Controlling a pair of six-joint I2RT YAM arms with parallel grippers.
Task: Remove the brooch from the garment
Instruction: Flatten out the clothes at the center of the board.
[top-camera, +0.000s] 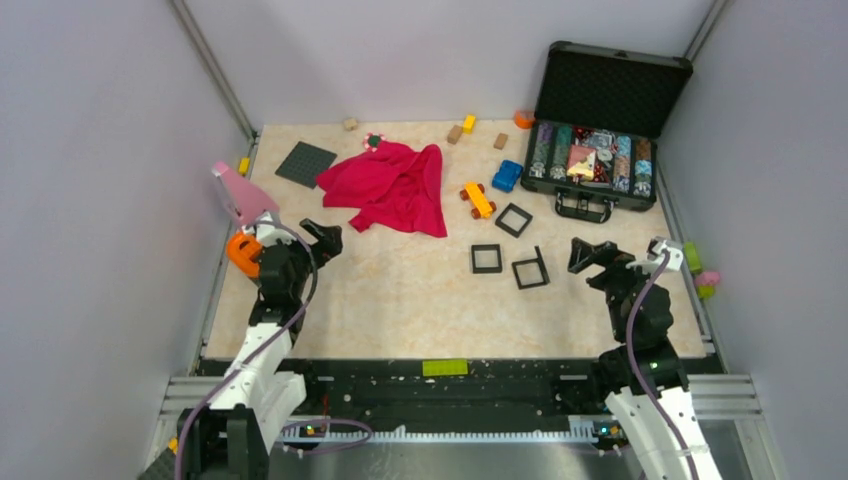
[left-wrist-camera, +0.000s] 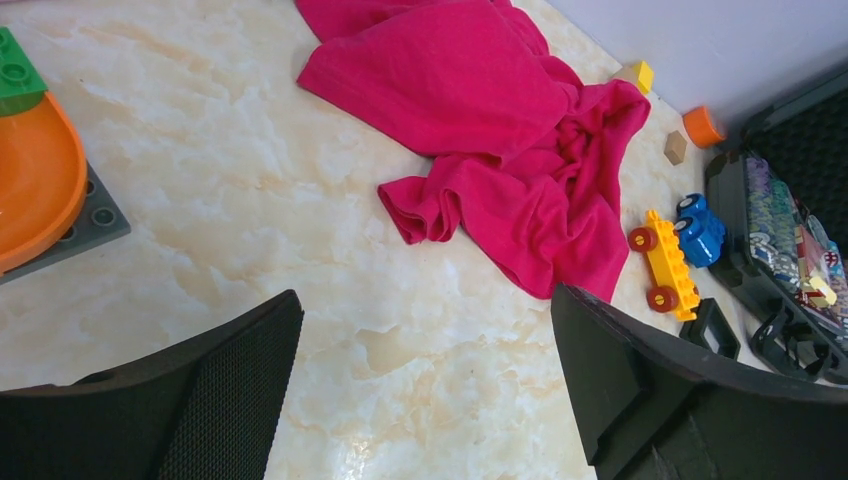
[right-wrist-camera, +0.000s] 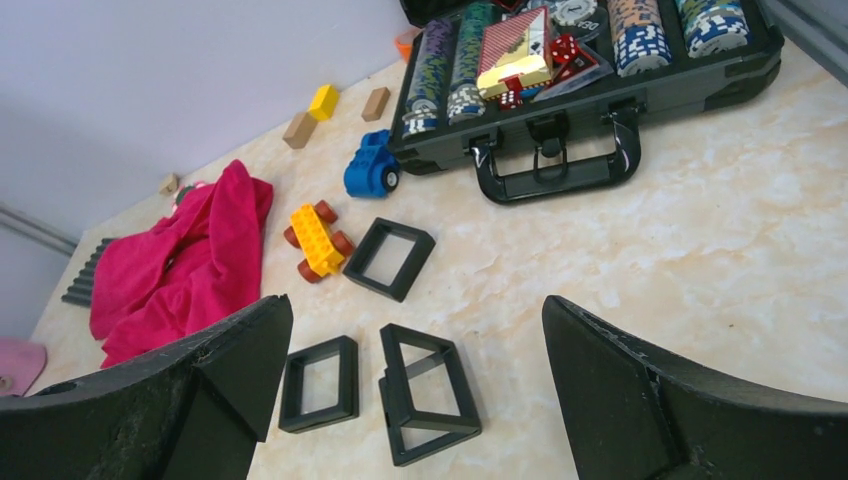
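A crumpled magenta garment (top-camera: 390, 185) lies at the back left of the table, and shows again in the left wrist view (left-wrist-camera: 500, 130) and the right wrist view (right-wrist-camera: 180, 260). The brooch (top-camera: 373, 141), a small pink-and-white flower with a dark centre, sits at the garment's far edge; the right wrist view catches only a sliver of it (right-wrist-camera: 188, 188). My left gripper (top-camera: 322, 240) (left-wrist-camera: 425, 370) hovers open near the garment's front edge, holding nothing. My right gripper (top-camera: 590, 256) (right-wrist-camera: 415, 390) is open just right of the black frames, far to the garment's right.
An open case of poker chips (top-camera: 600, 150) stands at the back right. Three black frames (top-camera: 487, 258) lie mid-table, a yellow toy car (top-camera: 478, 200) and a blue one (top-camera: 507, 176) beside the garment. A grey baseplate (top-camera: 305, 163) and an orange ring toy (top-camera: 243, 252) are at the left.
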